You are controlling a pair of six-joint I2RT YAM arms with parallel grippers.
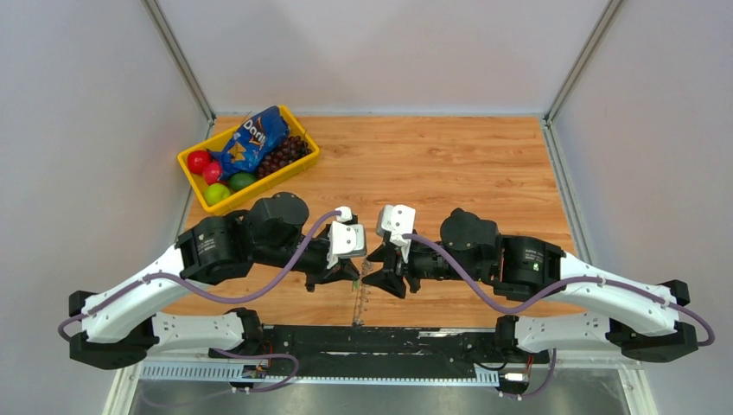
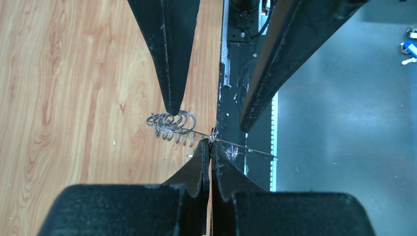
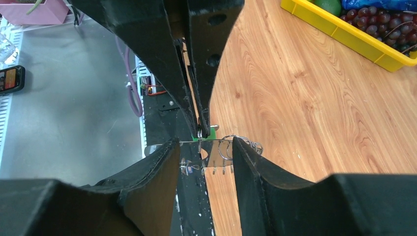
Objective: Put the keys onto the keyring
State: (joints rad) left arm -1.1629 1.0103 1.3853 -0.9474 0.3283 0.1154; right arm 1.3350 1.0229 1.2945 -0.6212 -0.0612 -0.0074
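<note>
The keyring [image 3: 216, 141] is a thin silvery hoop held in the air over the table's near edge, with small silver rings [image 2: 172, 123] bunched on one side. My right gripper [image 3: 204, 142] has its fingers partly open, and the hoop is between them. My left gripper [image 2: 210, 143] is shut, its tips right at the hoop's wire. In the right wrist view the keys' green tag [image 3: 212, 130] shows at the left gripper's tips [image 3: 202, 132]; the keys themselves are mostly hidden. In the top view the left gripper [image 1: 353, 275] and right gripper [image 1: 378, 272] meet tip to tip.
A yellow bin [image 1: 195, 183] at the back left holds a blue chip bag, grapes and fruit. The black mounting rail [image 1: 380, 339] runs just below the table's near edge. A phone [image 3: 10, 78] lies on the grey surface beyond that edge.
</note>
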